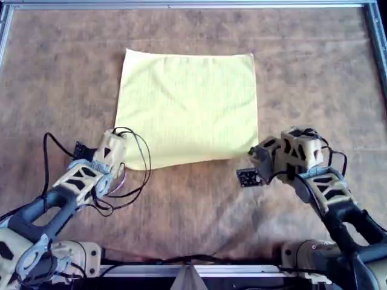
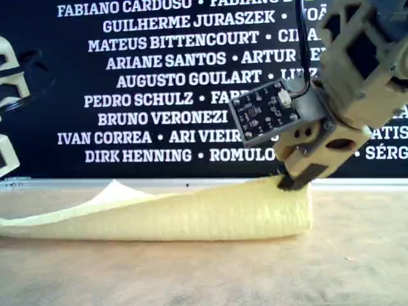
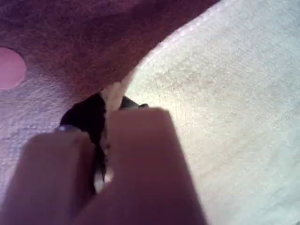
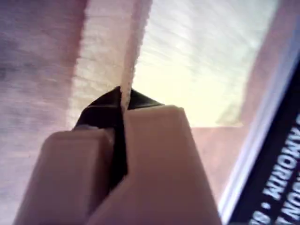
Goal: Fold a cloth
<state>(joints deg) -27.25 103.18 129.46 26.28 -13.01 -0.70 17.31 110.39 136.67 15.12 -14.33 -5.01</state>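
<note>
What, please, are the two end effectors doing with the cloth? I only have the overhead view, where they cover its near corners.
Observer: In the left wrist view, the left end effector is shut on the cloth, with an edge pinched between its fingers.
Operator: And the right one, please?
Observer: The right wrist view shows the right end effector shut on a cloth edge too.
Operator: Is anything lifted yet?
Observer: Yes. In the exterior view, the gripped corner is raised off the table, with the cloth curling beneath it.
</note>
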